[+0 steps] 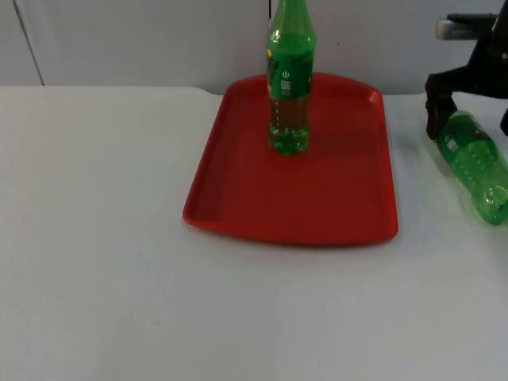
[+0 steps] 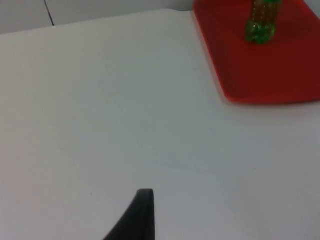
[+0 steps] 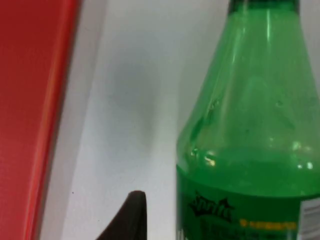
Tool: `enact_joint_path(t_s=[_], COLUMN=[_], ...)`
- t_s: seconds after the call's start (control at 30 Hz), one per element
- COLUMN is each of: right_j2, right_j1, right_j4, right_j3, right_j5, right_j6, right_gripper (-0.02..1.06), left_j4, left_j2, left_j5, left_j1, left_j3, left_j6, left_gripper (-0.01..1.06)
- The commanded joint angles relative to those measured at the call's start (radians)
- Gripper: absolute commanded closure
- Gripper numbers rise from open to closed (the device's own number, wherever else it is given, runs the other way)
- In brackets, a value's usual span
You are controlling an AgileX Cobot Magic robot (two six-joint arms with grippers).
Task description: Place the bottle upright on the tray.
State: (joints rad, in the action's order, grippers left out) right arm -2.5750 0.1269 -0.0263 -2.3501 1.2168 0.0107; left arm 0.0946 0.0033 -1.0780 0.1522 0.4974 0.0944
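Here, a green plastic soda bottle (image 1: pixel 289 79) with a green-and-white label stands upright on the far part of the red rectangular plastic tray (image 1: pixel 317 198). A second green plastic bottle (image 1: pixel 476 165) lies on its side on the white desk (image 1: pixel 95 238), right of the tray; the right wrist view catches a Sprite-style logo on its label. The right gripper (image 1: pixel 468 119) straddles its body, jaws open. Whether the left gripper's (image 2: pixel 135 220) jaws are open cannot be told.

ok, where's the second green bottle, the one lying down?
In the top view the lying green bottle is on the white table, right of the red tray, with the right gripper at its label.
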Motion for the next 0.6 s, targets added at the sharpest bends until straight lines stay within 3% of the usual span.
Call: enact_joint_path(t_s=[0.0,0.57], right_j2=[-0.006,-0.061], right_j1=[-0.003,-0.003], right_j4=[0.003,0.006], right_j3=[-0.004,-0.004], right_j5=[0.004,-0.018], right_j6=[-0.011,-0.067], right_gripper=[0.01,0.03], left_j4=[0.002,0.002], left_j2=[-0.003,-0.003], left_j5=[0.001,0.001], left_j1=[-0.003,-0.003], left_j3=[-0.004,-0.004], left_j6=[-0.006,-0.006], left_gripper=[0.00,0.00])
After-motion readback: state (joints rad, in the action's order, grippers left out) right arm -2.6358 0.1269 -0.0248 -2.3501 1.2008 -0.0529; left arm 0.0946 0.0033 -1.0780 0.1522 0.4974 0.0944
